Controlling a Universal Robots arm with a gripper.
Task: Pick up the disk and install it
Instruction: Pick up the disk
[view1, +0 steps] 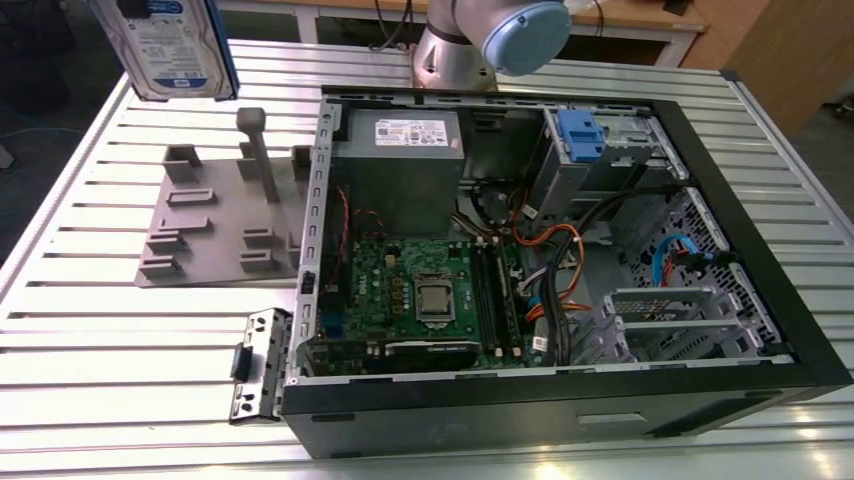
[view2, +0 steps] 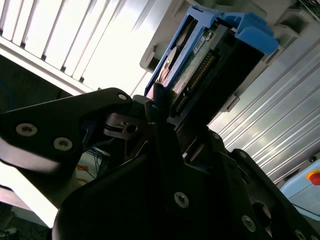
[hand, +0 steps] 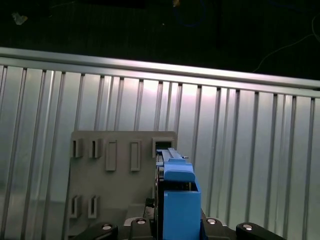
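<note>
Clasping one disk, fingers above one rack.

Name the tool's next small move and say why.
Probably carry the disk toward the exterior view's right, over the open computer case. The tool is shut on the disk, which hangs clear above the grey holder, while the blue-fronted drive cage sits inside the case, away from it.

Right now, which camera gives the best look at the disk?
The exterior view: the disk is held up with its label face showing. The second wrist view shows its connector edge in the gripper; the first wrist view, its blue carrier end-on.
</note>
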